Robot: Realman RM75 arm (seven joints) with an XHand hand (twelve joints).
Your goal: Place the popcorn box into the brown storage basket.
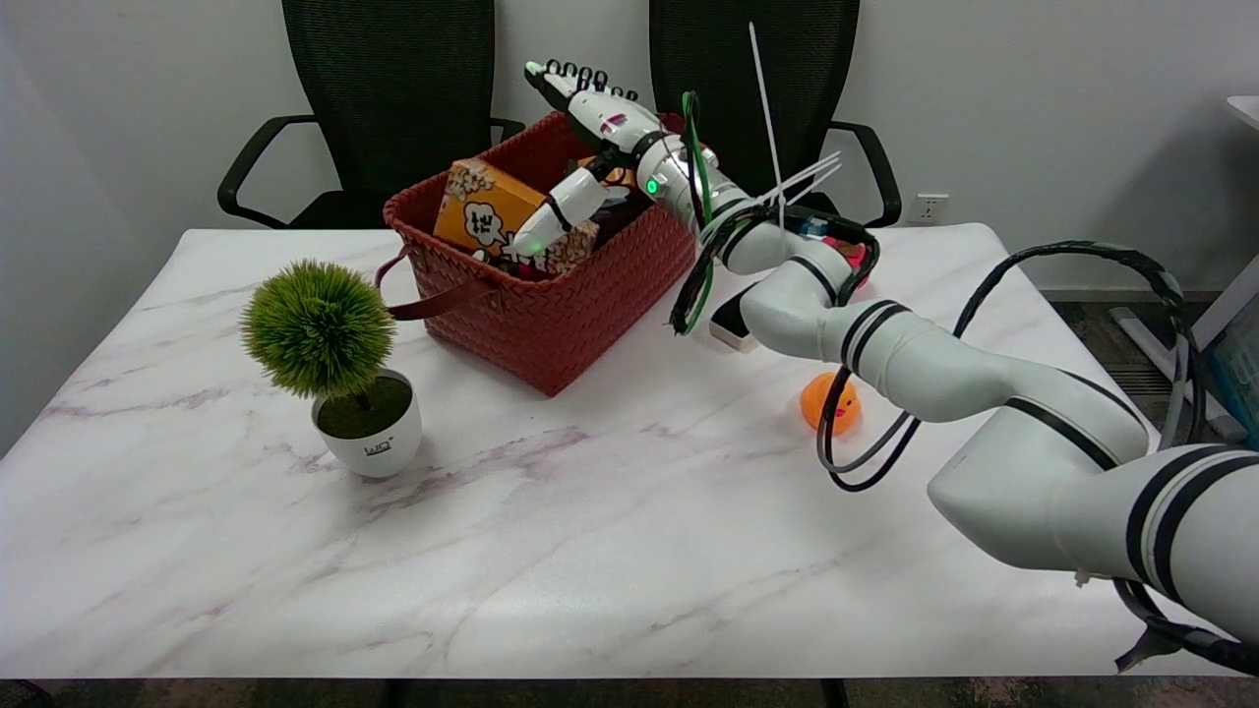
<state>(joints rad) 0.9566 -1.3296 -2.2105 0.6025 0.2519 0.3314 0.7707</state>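
The orange popcorn box lies tilted inside the brown woven storage basket at the back middle of the table, its top poking above the rim. My right hand hovers over the basket's right half, palm toward the box. Its fingers stretch up and away from the box. The thumb points down-left and lies in front of the box's right edge; I cannot tell whether it touches. Nothing is gripped in the hand.
A small potted green plant stands left of the basket, beside its strap handle. An orange rubber duck sits under my forearm. A white-and-black object and something red lie behind the arm. Two black chairs stand beyond the table.
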